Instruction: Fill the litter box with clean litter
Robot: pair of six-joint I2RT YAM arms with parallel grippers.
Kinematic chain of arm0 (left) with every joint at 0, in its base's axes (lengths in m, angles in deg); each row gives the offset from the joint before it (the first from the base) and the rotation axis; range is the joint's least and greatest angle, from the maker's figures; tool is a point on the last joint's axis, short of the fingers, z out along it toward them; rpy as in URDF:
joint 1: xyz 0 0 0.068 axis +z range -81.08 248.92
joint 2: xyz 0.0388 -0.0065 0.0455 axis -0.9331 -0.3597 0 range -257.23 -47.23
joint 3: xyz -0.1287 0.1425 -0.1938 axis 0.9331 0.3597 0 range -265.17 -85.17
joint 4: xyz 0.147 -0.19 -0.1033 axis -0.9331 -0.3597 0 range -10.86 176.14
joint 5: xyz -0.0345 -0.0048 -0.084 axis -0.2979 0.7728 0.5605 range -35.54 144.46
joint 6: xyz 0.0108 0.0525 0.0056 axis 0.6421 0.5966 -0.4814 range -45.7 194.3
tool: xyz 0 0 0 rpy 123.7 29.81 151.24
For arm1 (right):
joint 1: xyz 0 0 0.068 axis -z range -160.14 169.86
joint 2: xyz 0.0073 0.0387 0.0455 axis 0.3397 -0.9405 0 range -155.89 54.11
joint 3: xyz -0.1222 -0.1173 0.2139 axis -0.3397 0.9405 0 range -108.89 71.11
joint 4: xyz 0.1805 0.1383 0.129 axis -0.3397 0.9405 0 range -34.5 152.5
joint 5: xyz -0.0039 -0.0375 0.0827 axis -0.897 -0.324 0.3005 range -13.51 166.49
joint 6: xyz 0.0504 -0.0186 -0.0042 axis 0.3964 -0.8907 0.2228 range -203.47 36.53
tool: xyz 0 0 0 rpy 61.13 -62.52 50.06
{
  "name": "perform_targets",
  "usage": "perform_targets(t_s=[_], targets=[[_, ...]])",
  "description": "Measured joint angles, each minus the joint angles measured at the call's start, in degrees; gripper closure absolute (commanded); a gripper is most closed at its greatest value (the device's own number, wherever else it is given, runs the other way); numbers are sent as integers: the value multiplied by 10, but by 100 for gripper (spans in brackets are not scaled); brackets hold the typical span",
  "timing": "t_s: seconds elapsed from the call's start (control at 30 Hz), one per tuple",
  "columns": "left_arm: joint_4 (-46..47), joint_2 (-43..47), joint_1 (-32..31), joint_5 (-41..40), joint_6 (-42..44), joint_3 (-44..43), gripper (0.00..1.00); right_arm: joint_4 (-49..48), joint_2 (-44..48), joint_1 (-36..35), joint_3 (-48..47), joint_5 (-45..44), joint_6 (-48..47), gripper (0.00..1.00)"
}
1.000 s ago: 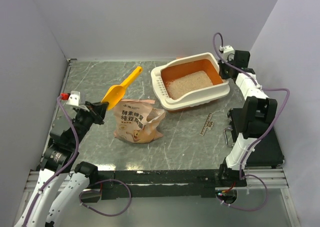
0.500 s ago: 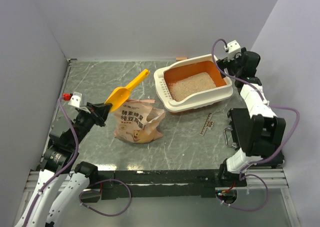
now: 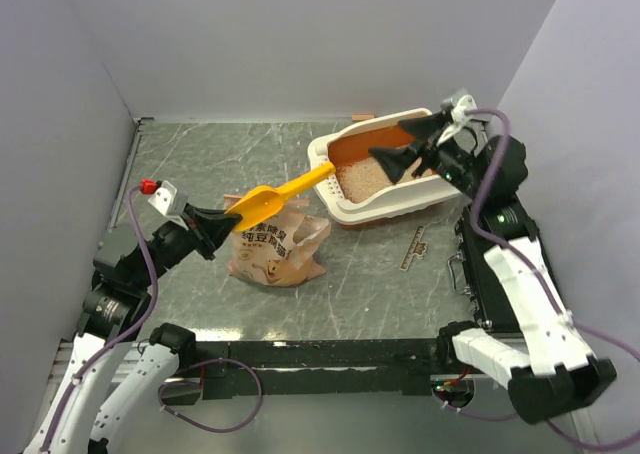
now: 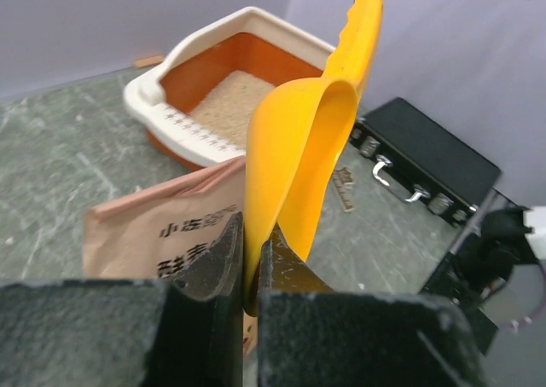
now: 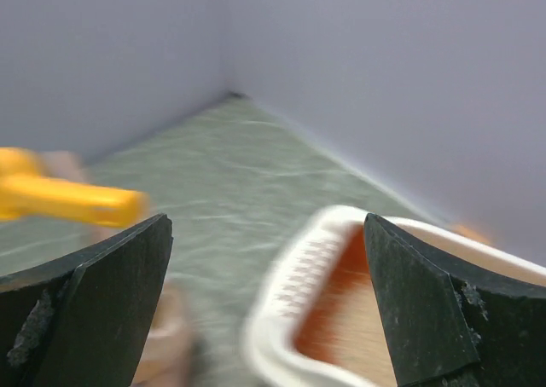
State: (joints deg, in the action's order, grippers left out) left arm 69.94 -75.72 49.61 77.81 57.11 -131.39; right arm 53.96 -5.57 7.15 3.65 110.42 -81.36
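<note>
Writing: two rows of dark Chinese print on the crinkled tan paper bag [image 3: 272,242], too small to read with certainty; a few characters also caught in left wrist view, cut off. Small tan strip [image 3: 413,246] on worktop [image 3: 180,164], marks illegible.

Position: litter box [image 3: 400,210] at back of worktop, just right of centre, perforated end toward the bag; clean litter [image 3: 358,177] inside, a pale layer over part of the orange floor. Right tool [image 3: 387,140] above the box, jaws wide apart, nothing between. Left tool [image 3: 215,222] well left of the box, beside the bag, clamped tight on the bowl rim of the scoop [image 3: 262,203]; handle tip over the perforated end, contact not determinable.

Materials: box of smooth plastic, cream shell, rounded rim, rows of small holes; litter fine, sandy, beige; scoop of glossy yellow-orange plastic, deep curved bowl, ridged handle; worktop dark green-grey, marbled. Flat black case [image 4: 426,161] with metal latches, near side of the box. Right wrist view blurred
</note>
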Motion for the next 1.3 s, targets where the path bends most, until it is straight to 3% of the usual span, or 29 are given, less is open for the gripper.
perform_targets(t_s=[0.17, 0.33, 0.4, 0.53, 0.73, 1.2, 1.3], targets=[[-27, -5, 0, 72, 14, -49, 99, 2, 103, -32, 66, 114, 97, 0], [-39, -5, 0, 139, 16, -70, 99, -150, 194, -52, 216, 197, 259, 0], [-45, -5, 0, 159, 14, -70, 99, -215, 200, -62, 248, 222, 322, 0], [-50, -7, 0, 183, 10, -70, 99, -231, 158, -68, 223, 270, 391, 0], [-64, -22, 0, 189, 10, -70, 99, -163, 142, -73, 215, 252, 367, 0], [-68, -61, 0, 217, 10, -70, 99, -164, 86, -154, 188, 252, 300, 1], [-68, -70, 0, 222, 10, -70, 99, -164, 80, -168, 187, 250, 282, 6]])
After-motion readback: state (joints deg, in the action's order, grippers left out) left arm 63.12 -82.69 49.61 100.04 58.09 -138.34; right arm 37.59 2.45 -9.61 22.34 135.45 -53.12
